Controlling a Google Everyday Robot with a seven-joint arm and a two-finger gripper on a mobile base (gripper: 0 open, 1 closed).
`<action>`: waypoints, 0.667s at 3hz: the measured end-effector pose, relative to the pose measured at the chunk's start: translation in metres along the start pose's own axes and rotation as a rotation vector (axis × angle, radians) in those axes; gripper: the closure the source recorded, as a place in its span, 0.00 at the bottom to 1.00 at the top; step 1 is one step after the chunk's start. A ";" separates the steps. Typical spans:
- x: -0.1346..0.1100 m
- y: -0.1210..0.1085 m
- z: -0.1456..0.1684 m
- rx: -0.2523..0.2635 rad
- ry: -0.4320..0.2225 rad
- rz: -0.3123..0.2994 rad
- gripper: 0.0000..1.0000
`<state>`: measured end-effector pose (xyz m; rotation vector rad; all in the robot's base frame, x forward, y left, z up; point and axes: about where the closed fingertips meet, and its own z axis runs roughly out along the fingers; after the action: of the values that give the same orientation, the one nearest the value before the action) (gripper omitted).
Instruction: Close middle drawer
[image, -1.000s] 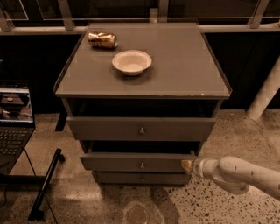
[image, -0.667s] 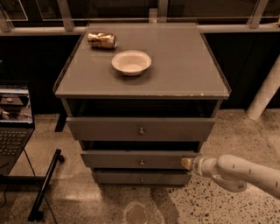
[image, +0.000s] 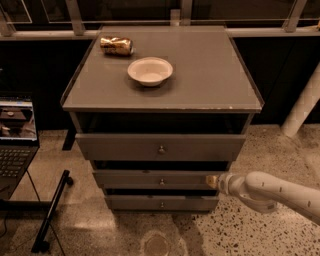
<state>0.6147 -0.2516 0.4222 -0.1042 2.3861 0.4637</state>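
Note:
The grey cabinet has three drawer fronts, each with a small round knob. The middle drawer (image: 150, 179) is the low flat front in the centre, sticking out only slightly beyond the cabinet body. My gripper (image: 212, 181) comes in from the right on a white arm (image: 280, 192), and its tip presses against the right end of the middle drawer's front. The top drawer (image: 160, 146) sits highest, with a dark gap above it. The bottom drawer (image: 161, 202) sits lowest.
On the cabinet top (image: 210, 75) rest a white bowl (image: 150, 70) and a gold can (image: 116, 45) lying on its side. A laptop (image: 15, 135) on a black stand is at the left. A white pole (image: 302, 105) rises at the right. The floor is speckled terrazzo.
The middle drawer has slid inwards, its front now closer to the cabinet. My gripper has followed it forwards, staying at the right end of that front.

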 end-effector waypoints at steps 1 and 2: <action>0.001 0.001 -0.001 0.000 0.000 0.000 1.00; 0.009 0.001 -0.007 -0.052 0.023 -0.018 1.00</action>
<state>0.6030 -0.2530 0.4216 -0.1552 2.3944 0.5181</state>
